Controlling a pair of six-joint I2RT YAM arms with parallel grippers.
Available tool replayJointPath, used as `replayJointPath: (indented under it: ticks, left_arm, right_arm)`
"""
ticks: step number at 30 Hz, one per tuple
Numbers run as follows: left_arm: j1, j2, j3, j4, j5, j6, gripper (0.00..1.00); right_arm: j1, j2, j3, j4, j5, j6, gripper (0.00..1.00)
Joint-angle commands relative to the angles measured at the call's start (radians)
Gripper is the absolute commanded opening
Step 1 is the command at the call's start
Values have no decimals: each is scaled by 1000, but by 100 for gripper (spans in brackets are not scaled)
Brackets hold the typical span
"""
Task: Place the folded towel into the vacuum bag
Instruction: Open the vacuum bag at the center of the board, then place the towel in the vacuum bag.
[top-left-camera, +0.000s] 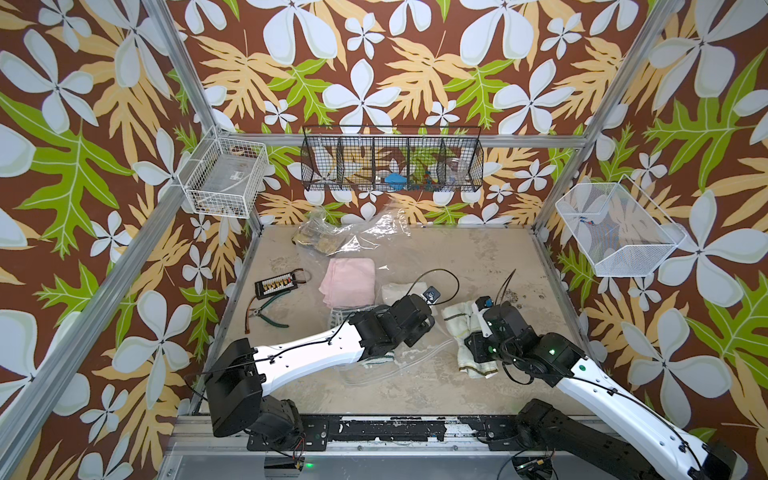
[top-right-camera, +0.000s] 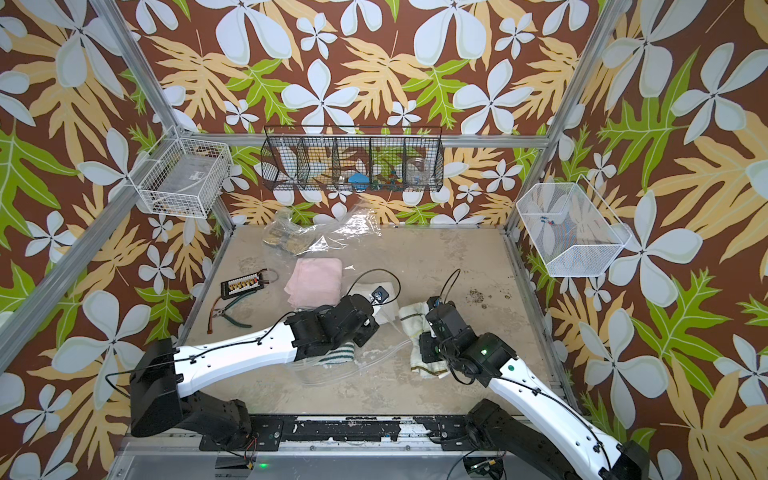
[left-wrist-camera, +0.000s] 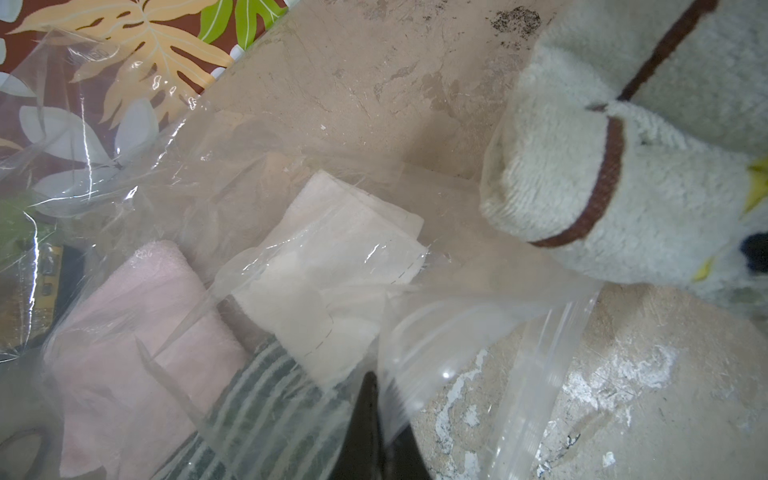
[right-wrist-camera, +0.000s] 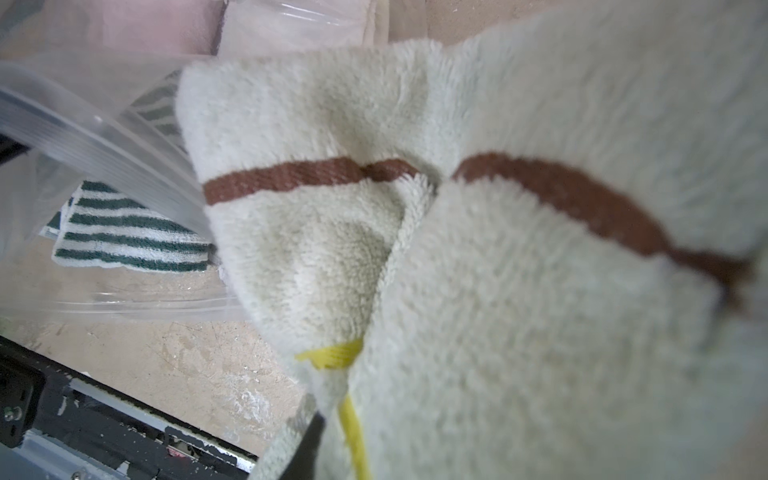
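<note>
The vacuum bag (top-left-camera: 365, 245) (left-wrist-camera: 291, 187) lies crinkled across the table's middle, its zip strip (left-wrist-camera: 540, 374) (right-wrist-camera: 104, 153) curving up at the mouth. My left gripper (left-wrist-camera: 374, 386) is shut on the bag's plastic edge by the mouth. Just right of the mouth, the folded towel (top-left-camera: 461, 320) (top-right-camera: 415, 320) (left-wrist-camera: 582, 187) (right-wrist-camera: 498, 270), cream with brown and yellow stripes, is bunched up. My right gripper (right-wrist-camera: 332, 436) is shut on it; only one finger shows past the cloth. Seen through the plastic are a pink towel (top-left-camera: 349, 278), a white cloth (left-wrist-camera: 332, 257) and a green-striped towel (right-wrist-camera: 124, 237).
Green-handled pliers (top-left-camera: 270, 316) and a black connector board (top-left-camera: 278, 284) lie at the left of the table. A crumpled clear bag with brown items (top-left-camera: 316, 241) sits at the back. Wire baskets (top-left-camera: 390, 166) (top-left-camera: 224, 178) (top-left-camera: 615, 232) hang on the walls.
</note>
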Motion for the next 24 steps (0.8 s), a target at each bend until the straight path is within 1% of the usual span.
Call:
replayJointPath:
  ticks: [1, 5, 10, 14, 17, 20, 24]
  left_arm:
    - [7, -2, 8, 21, 45, -32, 0]
    - [24, -12, 5, 29, 74, -49, 0]
    - [61, -26, -14, 53, 135, -68, 0]
    - [90, -23, -15, 59, 174, -83, 0]
    - [116, -28, -10, 59, 199, -96, 0]
    - [125, -41, -15, 70, 222, -101, 0]
    - [126, -47, -5, 84, 250, -113, 0]
  right_arm:
    - [39, 11, 12, 1, 83, 36, 12]
    - [78, 29, 15, 1, 113, 48, 11]
    - [140, 45, 23, -15, 159, 65, 6]
    - [176, 41, 38, -62, 208, 82, 3]
    - [202, 38, 41, -76, 209, 85, 0]
    - [296, 60, 57, -57, 216, 94, 0]
    - [465, 155, 83, 40, 211, 108, 0]
